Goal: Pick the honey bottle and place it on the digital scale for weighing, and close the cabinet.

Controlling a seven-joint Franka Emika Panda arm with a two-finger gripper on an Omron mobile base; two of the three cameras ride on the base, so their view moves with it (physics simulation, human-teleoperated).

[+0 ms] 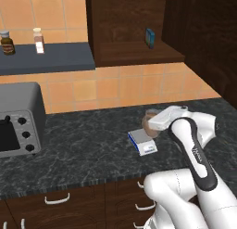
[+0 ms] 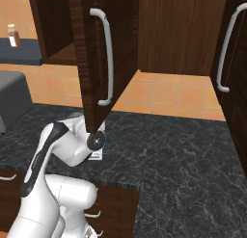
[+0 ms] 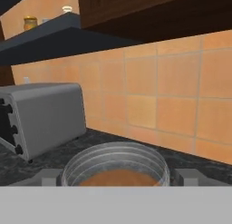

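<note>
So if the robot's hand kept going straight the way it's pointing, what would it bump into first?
Probably the honey bottle: its pale lid sits right in front of the hand, very close. Behind it comes the orange tiled wall. Depth is hard to judge.

We log the surface point(image 1: 83, 144) as black stone veined in grey. Wall tiles point(image 1: 106, 89) are orange-tan with pale grout. The cabinet point(image 2: 91, 63) is dark brown wood grain with a silver bar handle point(image 2: 107, 56). The honey bottle point(image 3: 118, 169) has a tan-brown body and a pale grey lid. The scale point(image 1: 143, 142) is blue-sided with a light grey top. The toaster oven point(image 1: 21, 119) is grey with black knobs. A blue box point(image 1: 150, 38) sits inside the cabinet. The shelf point(image 1: 46, 59) is slate blue-grey.
</note>
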